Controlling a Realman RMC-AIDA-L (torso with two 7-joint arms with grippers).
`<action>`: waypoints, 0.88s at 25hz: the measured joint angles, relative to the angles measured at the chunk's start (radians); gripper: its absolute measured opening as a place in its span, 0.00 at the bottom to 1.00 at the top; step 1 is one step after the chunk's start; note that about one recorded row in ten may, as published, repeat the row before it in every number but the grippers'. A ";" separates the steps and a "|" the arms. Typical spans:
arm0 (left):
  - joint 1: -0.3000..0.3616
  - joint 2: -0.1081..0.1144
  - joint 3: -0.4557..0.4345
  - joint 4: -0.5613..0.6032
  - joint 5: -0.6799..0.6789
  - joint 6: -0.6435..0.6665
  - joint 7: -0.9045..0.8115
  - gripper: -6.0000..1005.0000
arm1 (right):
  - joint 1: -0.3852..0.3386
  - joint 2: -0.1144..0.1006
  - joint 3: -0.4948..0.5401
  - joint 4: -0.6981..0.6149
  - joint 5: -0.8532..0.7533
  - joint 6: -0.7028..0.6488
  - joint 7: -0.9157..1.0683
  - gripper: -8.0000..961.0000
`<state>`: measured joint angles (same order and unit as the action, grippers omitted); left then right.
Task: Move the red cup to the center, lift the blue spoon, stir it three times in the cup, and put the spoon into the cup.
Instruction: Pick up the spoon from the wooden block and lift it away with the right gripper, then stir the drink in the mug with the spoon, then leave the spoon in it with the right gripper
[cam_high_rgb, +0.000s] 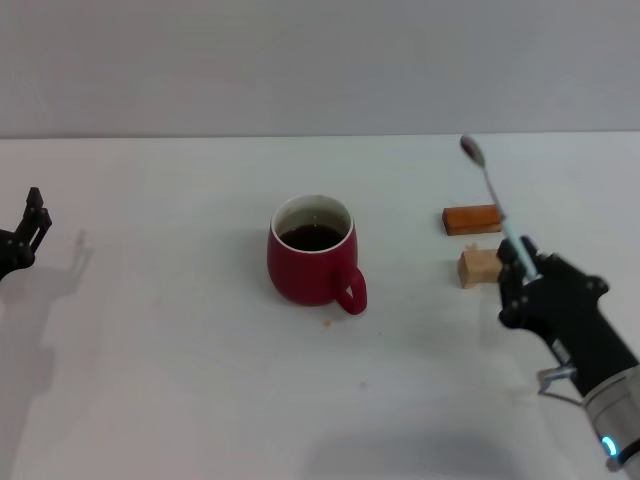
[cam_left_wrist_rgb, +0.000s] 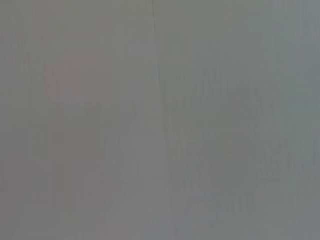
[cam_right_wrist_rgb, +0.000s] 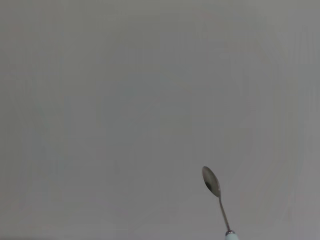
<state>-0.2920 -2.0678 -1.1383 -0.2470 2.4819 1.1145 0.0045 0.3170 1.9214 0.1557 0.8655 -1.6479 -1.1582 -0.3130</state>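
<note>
The red cup (cam_high_rgb: 310, 261) stands near the middle of the white table, dark liquid inside, its handle toward the front right. My right gripper (cam_high_rgb: 524, 268) is shut on the pale handle of the blue spoon (cam_high_rgb: 494, 200) and holds it in the air at the right, bowl pointing up and away. The spoon's metal bowl also shows in the right wrist view (cam_right_wrist_rgb: 211, 181). The spoon is well to the right of the cup. My left gripper (cam_high_rgb: 30, 228) is parked at the far left edge.
An orange-brown block (cam_high_rgb: 472, 219) and a tan wooden block (cam_high_rgb: 479, 267) lie on the table right of the cup, just beside my right gripper. The left wrist view shows only bare surface.
</note>
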 joint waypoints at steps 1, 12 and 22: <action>-0.001 0.000 0.000 0.000 0.000 -0.001 0.000 0.84 | -0.006 -0.016 0.010 0.039 0.000 0.000 -0.031 0.14; -0.007 0.000 -0.001 0.001 0.000 0.001 0.000 0.84 | -0.044 -0.122 0.183 0.327 -0.007 0.198 -0.248 0.14; -0.012 0.000 -0.002 0.003 0.000 -0.005 0.000 0.84 | -0.162 -0.114 0.447 0.571 -0.020 0.497 -0.593 0.14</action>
<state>-0.3039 -2.0678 -1.1401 -0.2440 2.4820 1.1096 0.0045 0.1553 1.8078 0.6031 1.4362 -1.6680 -0.6616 -0.9062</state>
